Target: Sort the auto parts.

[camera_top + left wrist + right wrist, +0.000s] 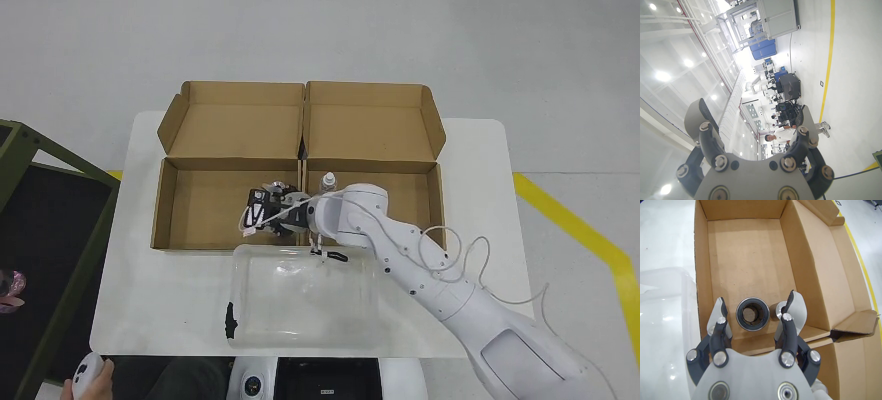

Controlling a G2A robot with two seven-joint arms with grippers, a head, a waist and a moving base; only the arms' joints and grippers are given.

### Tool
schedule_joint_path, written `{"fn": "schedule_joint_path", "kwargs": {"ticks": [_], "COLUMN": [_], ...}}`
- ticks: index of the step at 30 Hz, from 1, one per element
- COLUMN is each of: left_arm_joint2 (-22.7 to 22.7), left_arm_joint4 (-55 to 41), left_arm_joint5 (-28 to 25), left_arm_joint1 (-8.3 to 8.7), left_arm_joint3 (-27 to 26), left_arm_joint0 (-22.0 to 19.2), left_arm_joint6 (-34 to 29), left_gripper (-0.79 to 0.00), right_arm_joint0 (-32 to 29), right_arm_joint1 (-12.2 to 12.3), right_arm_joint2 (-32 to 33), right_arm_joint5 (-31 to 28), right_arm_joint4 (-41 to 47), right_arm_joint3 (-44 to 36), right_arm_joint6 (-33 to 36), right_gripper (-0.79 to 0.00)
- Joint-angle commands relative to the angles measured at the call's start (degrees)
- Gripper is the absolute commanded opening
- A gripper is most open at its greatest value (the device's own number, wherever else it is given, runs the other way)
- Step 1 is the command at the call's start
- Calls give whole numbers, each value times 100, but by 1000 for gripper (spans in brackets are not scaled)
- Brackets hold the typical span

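Observation:
My right gripper (262, 213) (757, 299) hangs open over the near right corner of the left cardboard box (200, 205) (753, 256). On the box floor below it stands a black-rimmed ring bearing (753, 316), between the spread fingers and touching neither. Beside the bearing lies a short metal cylinder (777, 311), partly hidden by one finger. My left gripper (753, 115) is open, holds nothing, and points up into the room, away from the table.
A second open cardboard box (400, 195) adjoins on the right, with a small white-topped part (328, 180) at its back-left corner. A clear plastic bin (300, 300) sits in front of the boxes, holding nothing. Both box lids stand open at the back.

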Motion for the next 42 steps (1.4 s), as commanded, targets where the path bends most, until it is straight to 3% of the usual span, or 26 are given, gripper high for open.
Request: {"fn": "schedule_joint_path", "kwargs": {"ticks": [1, 16, 31, 42], "left_arm_joint2": [0, 0, 0, 0], "left_arm_joint4": [0, 0, 0, 0], "left_arm_joint5": [0, 0, 0, 0], "left_arm_joint1": [0, 0, 0, 0], "left_arm_joint3": [0, 0, 0, 0], "left_arm_joint0": [0, 0, 0, 0], "left_arm_joint6": [0, 0, 0, 0], "left_gripper": [0, 0, 0, 0], "right_arm_joint0": [-40, -962, -2863, -4487], "right_arm_joint1": [15, 303, 753, 1052], "right_arm_joint2": [59, 863, 2139, 3509], "right_arm_joint5": [-26, -264, -549, -607], "right_arm_joint4": [8, -31, -640, -1183], "right_arm_joint3": [-180, -2056, -3928, -4540], "right_arm_joint6": [-3, -98, -524, -1595], "right_gripper": [-219, -222, -175, -142]}}
